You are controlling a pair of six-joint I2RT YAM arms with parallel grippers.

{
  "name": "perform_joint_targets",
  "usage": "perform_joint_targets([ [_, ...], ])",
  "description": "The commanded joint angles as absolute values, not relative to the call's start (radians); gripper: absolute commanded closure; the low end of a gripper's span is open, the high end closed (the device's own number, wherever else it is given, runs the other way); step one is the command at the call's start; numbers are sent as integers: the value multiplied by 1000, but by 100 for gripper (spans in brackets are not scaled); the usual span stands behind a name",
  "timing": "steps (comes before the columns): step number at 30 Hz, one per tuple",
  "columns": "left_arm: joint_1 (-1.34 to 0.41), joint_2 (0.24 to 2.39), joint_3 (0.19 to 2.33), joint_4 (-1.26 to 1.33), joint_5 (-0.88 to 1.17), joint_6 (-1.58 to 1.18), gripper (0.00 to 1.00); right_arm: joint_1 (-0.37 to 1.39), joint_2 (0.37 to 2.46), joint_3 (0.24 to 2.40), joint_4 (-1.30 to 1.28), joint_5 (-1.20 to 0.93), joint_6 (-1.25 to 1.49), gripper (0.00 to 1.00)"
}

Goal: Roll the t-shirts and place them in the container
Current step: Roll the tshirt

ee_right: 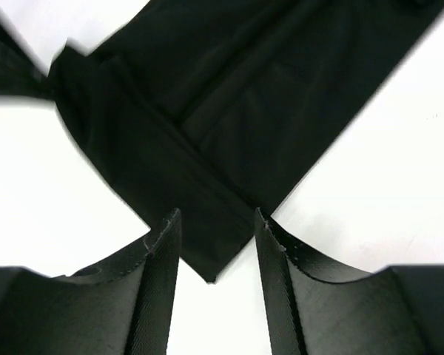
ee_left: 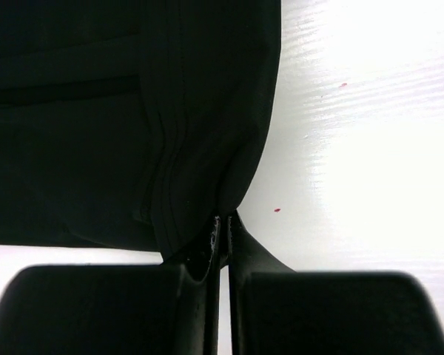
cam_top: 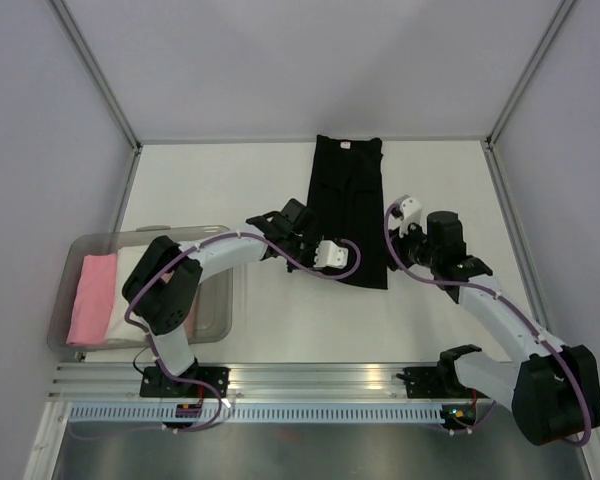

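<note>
The black t-shirt [cam_top: 347, 205] lies folded into a long narrow strip on the white table, its neck label at the far end. My left gripper [ee_left: 223, 222] is shut on the cloth at the strip's near left corner [cam_top: 330, 262], and the pinched fabric bunches into ridges. My right gripper [ee_right: 215, 218] is open, its fingers in the air above the near right corner of the black t-shirt [ee_right: 207, 251] without gripping it. In the top view the right gripper [cam_top: 395, 250] sits at the strip's right edge. Pink [cam_top: 92, 298] and white [cam_top: 126, 285] t-shirt rolls lie in the bin.
A clear plastic bin [cam_top: 145, 232] stands at the left beside the left arm. Grey walls with metal rails close in the table on three sides. A rail runs along the near edge by the arm bases.
</note>
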State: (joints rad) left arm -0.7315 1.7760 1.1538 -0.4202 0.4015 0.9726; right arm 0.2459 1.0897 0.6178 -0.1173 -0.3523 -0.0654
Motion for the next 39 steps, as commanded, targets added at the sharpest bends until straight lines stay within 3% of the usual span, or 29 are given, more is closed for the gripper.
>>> perform_joint_targets([
  [1, -700, 1786, 1207, -514, 526, 902, 98, 253, 1031, 583, -216, -532, -499, 49],
  [7, -677, 1795, 1218, -528, 555, 884, 98, 343, 919, 419, -209, -473, -753, 41],
  [10, -675, 1804, 1233, -532, 563, 871, 98, 434, 959, 388, -163, -321, -804, 41],
  [24, -646, 1813, 1255, -560, 587, 847, 98, 525, 1218, 400, 66, -187, -811, 43],
  [27, -640, 1813, 1259, -572, 603, 845, 98, 525, 1243, 426, 49, -172, -793, 65],
  [28, -637, 1813, 1261, -577, 607, 845, 98, 526, 1243, 434, 40, -167, -782, 82],
  [31, -621, 1807, 1269, -618, 637, 854, 98, 525, 1221, 489, -90, -198, -782, 98],
  [39, -598, 1778, 1289, -885, 779, 936, 98, 523, 1195, 643, -529, -495, -851, 100],
])
